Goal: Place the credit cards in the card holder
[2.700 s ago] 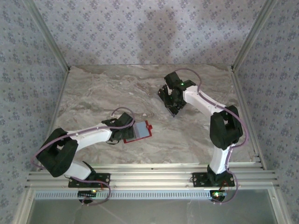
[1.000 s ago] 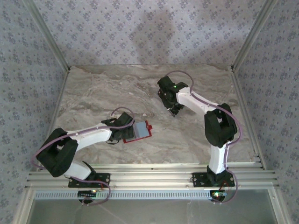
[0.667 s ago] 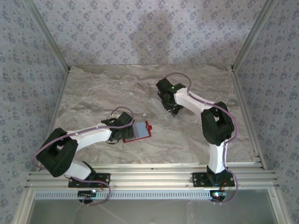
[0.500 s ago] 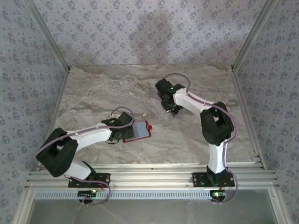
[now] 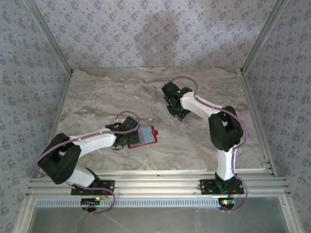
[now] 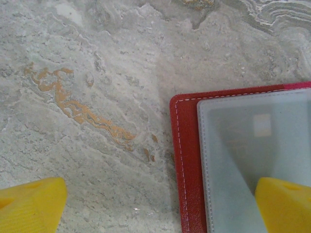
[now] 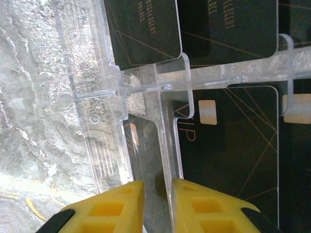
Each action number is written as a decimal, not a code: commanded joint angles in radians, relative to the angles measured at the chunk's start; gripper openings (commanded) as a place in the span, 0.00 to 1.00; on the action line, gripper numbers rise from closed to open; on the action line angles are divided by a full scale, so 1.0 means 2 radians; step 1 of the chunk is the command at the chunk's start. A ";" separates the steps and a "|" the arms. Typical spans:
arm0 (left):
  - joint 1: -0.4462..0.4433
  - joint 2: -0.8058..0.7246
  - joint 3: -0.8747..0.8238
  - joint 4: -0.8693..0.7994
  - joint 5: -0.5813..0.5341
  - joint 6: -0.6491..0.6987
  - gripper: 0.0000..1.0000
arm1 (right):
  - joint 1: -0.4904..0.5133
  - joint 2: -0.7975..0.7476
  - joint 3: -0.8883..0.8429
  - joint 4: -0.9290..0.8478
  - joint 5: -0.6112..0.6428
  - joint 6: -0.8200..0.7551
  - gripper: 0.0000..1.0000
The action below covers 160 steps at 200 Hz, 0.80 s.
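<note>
The card holder (image 5: 146,135), a red wallet, lies open on the marble with its pale grey inside (image 6: 243,155) facing up. My left gripper (image 5: 129,139) is open at the wallet's left edge. One yellow finger (image 6: 29,204) is over bare marble and the other is over the grey inside. Black credit cards (image 7: 233,160) marked VIP stand in a clear acrylic rack (image 7: 92,111). My right gripper (image 5: 175,107) is down on that rack. Its jaws (image 7: 158,199) are nearly together on a thin upright card next to an acrylic divider.
The marble table (image 5: 97,97) is enclosed by patterned walls and metal frame posts. More black cards (image 7: 143,29) sit in the rack's far slots. An aluminium rail (image 5: 155,182) runs along the near edge by the arm bases.
The right gripper has moved down a little, settling over the card rack. The left arm and the wallet have not moved.
</note>
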<state>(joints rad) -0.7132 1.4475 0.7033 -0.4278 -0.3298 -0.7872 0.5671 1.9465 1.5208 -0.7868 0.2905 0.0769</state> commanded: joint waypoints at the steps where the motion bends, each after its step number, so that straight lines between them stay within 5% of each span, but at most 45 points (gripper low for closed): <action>1: 0.004 0.002 0.005 -0.016 -0.005 0.008 1.00 | -0.005 -0.015 -0.002 -0.013 -0.016 -0.003 0.24; 160: 0.005 0.002 0.007 -0.016 -0.005 0.009 1.00 | -0.021 -0.041 -0.024 -0.006 -0.045 0.004 0.17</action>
<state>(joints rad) -0.7086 1.4475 0.7033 -0.4263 -0.3298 -0.7860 0.5343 1.9083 1.4868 -0.7860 0.2192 0.0784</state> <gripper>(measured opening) 0.997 0.181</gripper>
